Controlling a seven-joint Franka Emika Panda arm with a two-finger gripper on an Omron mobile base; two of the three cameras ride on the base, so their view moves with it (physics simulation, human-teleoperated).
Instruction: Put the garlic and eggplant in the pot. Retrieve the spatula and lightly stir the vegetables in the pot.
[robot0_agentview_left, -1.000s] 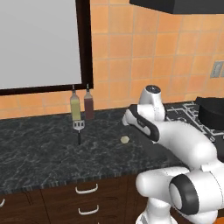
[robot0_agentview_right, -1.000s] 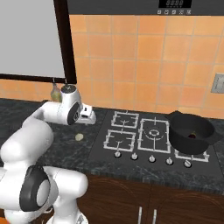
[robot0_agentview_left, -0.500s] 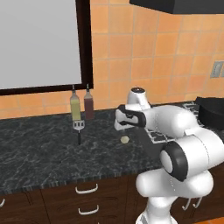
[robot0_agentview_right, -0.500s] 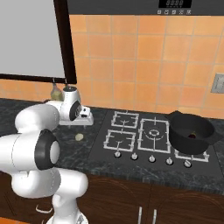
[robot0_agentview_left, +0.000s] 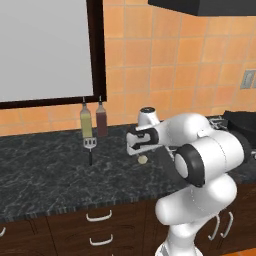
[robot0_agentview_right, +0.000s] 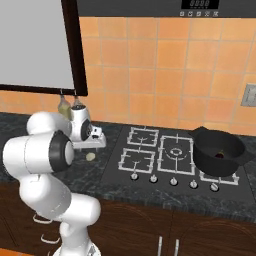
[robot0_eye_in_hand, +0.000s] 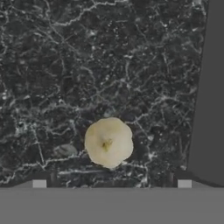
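On the dark marble counter (robot0_agentview_left: 45, 175) left of the stove (robot0_agentview_right: 170, 157), the garlic (robot0_eye_in_hand: 108, 142) lies alone, a pale cream lump with a small stem scar at its middle. Seen from the hand, it sits just below centre, between the two finger tips (robot0_eye_in_hand: 39, 183) that rise at 7 and 5 o'clock; the tips stand wide apart and touch nothing, so the gripper (robot0_eye_in_hand: 111, 183) is open and empty, hanging right over the garlic. From the left base view the gripper (robot0_agentview_left: 136, 145) points down with the garlic (robot0_agentview_left: 143, 160) just beneath it at 6 o'clock, a gap showing between them. From the right base view the garlic (robot0_agentview_right: 90, 156) shows on the counter just under the hand (robot0_agentview_right: 92, 137), near the stove's left edge. The pot (robot0_agentview_right: 219, 152) stands on the right front burner, well apart from the garlic, at 3 o'clock from it, with something small and dark red inside; what it is I cannot tell. The spatula (robot0_agentview_left: 90, 148) lies flat on the counter at 9 o'clock from the garlic, its slotted head toward the wall and its black handle toward the counter's front edge, just in front of two bottles (robot0_agentview_left: 93, 119) that stand side by side against the tiled wall (robot0_agentview_left: 165, 65).
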